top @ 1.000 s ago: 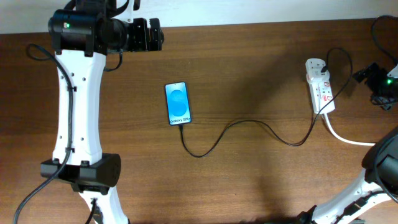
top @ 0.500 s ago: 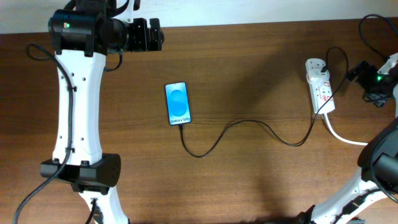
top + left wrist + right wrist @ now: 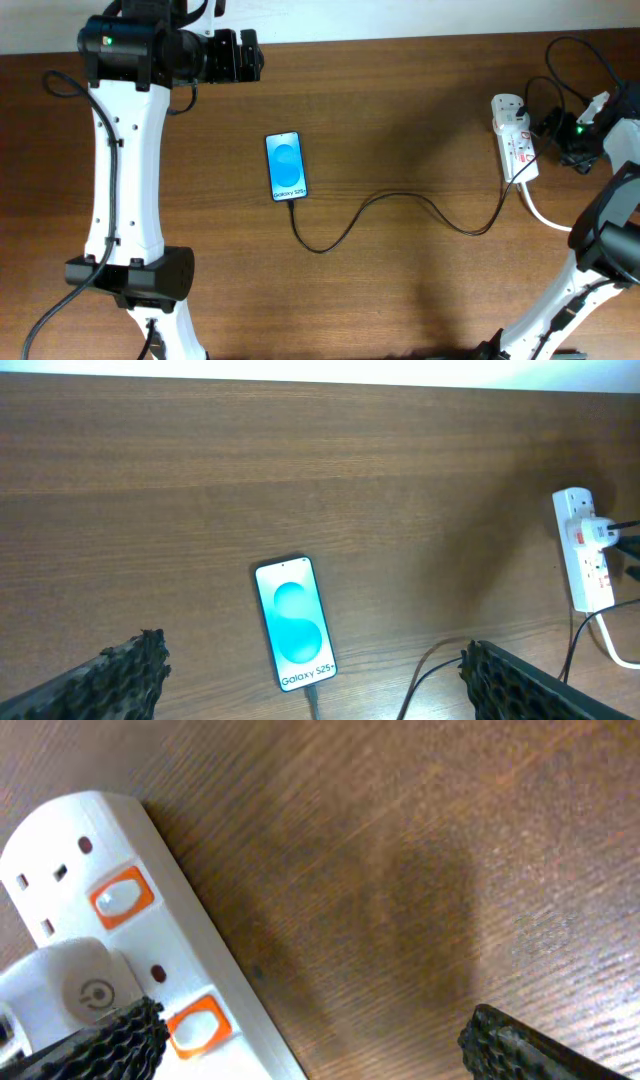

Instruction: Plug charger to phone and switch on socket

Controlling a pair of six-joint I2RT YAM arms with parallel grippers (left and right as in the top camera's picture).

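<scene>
The phone point(image 3: 285, 166) lies flat mid-table, blue screen up; it also shows in the left wrist view point(image 3: 293, 622). The thin black charger cable point(image 3: 400, 197) runs from the phone's bottom edge, where its tip sits in the phone, over to the white socket strip point(image 3: 515, 140) at the right. My right gripper point(image 3: 553, 128) is open, just right of the strip. In the right wrist view the strip point(image 3: 100, 910) shows two orange-red switches and a white adapter, with my left finger over the nearer switch point(image 3: 195, 1025). My left gripper point(image 3: 240, 55) is open and empty, high above the table's far left.
The strip's thick white mains cord point(image 3: 545, 215) curves off to the right edge. Black arm cables loop behind the strip at the far right. The left arm's white column point(image 3: 125, 170) stands left of the phone.
My right gripper has moved left, from the table's right edge up to the socket strip. The left arm, phone and cable have not moved.
</scene>
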